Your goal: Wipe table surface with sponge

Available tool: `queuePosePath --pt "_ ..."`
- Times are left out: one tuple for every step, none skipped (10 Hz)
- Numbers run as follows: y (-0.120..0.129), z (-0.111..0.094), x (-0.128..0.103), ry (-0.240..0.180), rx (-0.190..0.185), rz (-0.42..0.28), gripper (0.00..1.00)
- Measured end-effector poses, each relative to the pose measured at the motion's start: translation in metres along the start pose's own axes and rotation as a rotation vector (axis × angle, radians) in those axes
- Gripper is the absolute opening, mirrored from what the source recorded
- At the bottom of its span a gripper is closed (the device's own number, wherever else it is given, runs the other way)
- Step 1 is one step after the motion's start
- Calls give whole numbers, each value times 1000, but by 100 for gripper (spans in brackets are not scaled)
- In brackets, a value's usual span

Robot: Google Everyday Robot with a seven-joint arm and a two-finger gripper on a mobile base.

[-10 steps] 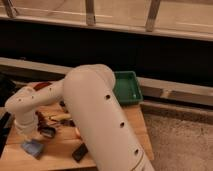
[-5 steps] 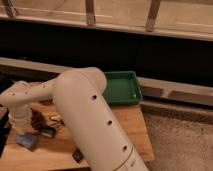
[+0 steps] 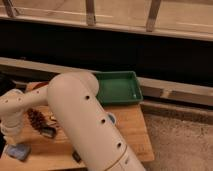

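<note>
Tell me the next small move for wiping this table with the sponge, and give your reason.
Probably a short sideways drag of the sponge along the table surface. The gripper is down at the table's near left corner, shut, directly over the sponge, which lies flat on the wood. Whether it presses firmly enough is hard to tell. Keep the stroke clear of the dark items nearby.

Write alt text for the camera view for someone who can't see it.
A white robot arm reaches down-left over the wooden table surface, its tool just above the blue-grey sponge at the table's near-left corner. A green tray sits at the table's far edge.
</note>
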Motion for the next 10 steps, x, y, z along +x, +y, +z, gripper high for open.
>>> queuePosePath --pt "1 -1 18 -1 -6 30 0" --pt "0 -6 38 -4 -5 70 0" --pt "-3 -11 55 -2 3 102 0" --pt "-7 -16 68 -1 12 117 0" --pt "-10 -20 74 0 19 123 0" --pt "-16 -23 77 -1 28 124 0" --pt "-21 -26 74 -4 37 118 0" --pt "-26 -29 64 -9 46 101 0" --pt "-30 -30 52 -12 52 86 0" --pt "-36 -29 34 -16 55 63 0"
